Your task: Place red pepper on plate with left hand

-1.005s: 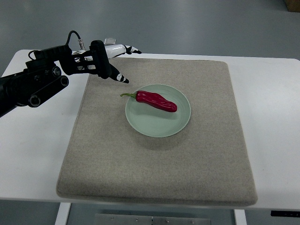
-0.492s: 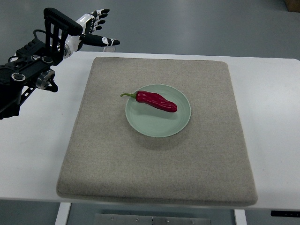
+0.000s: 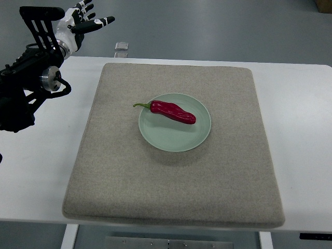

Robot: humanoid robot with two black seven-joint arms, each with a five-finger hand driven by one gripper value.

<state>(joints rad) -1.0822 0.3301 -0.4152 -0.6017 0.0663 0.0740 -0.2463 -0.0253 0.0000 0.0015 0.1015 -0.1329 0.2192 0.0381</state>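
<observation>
Left hand (image 3: 83,21) at 10 o'clock, fingers spread, empty, well clear w/ glossy red pepper (image 3: 174,112) resting across pale green round plate (image 3: 197,139); placing looks done.

A white surface (image 3: 306,155) filled most of the view, with a beige-grey mat (image 3: 171,176) spread across its middle. Beyond its far edge, toward twelve o'clock, lay a smooth grey-blue floor (image 3: 218,26) under even, soft light. A brown box corner (image 3: 324,4) showed at about one o'clock.
</observation>
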